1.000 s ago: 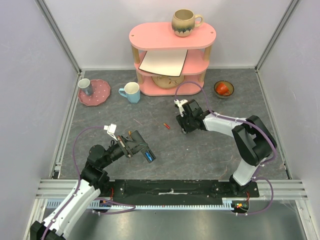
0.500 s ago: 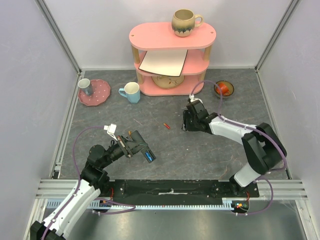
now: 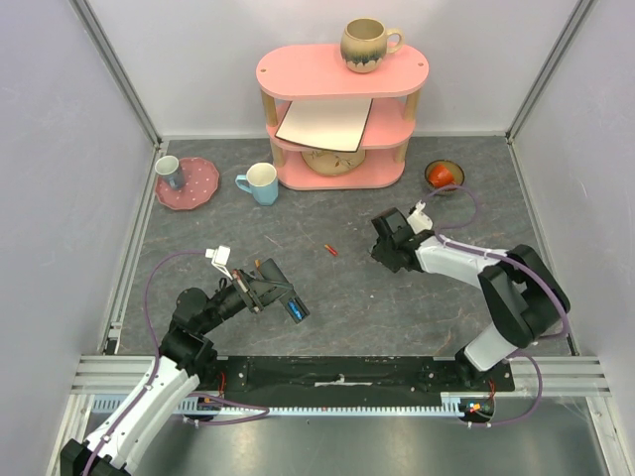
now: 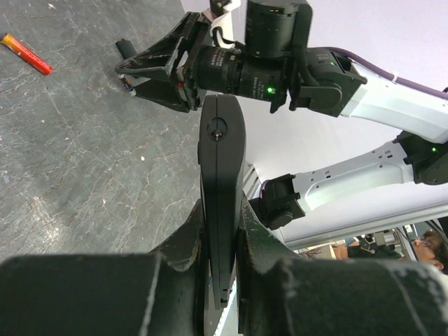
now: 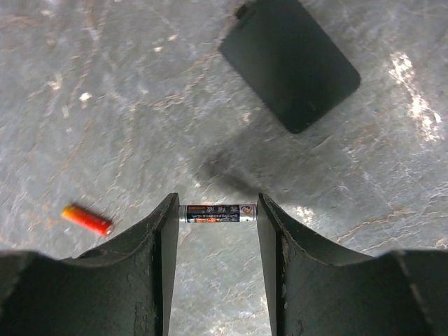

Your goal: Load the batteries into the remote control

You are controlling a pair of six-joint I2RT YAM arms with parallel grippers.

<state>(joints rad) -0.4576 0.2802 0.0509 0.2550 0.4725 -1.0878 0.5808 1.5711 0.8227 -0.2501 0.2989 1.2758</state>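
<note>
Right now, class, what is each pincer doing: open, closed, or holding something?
Left pincer: closed on the remote control.
Right pincer: closed on a dark battery, gripped end to end.

A shelf unit [image 3: 342, 74] stands at the desk's [image 3: 446, 297] 12 o'clock edge with a mug [image 3: 367, 45] on top; a bowl [image 3: 444, 177] sits at the unit's 4 o'clock, a second mug [image 3: 260, 183] at its 8 o'clock, and beyond that, toward 9 o'clock, a plate [image 3: 203, 188] carrying a cup [image 3: 170, 172]. Near the desk's middle lies a loose battery [image 3: 329, 249], the right claw [image 3: 385, 248] at its 3 o'clock and the left claw [image 3: 253, 288], clamped on the remote control [image 3: 283, 296], at its 7 o'clock. The gripped battery [image 5: 218, 213] spans the right claw's fingers, a flat piece [image 5: 290, 63] on the desk at its 1 o'clock.
</note>
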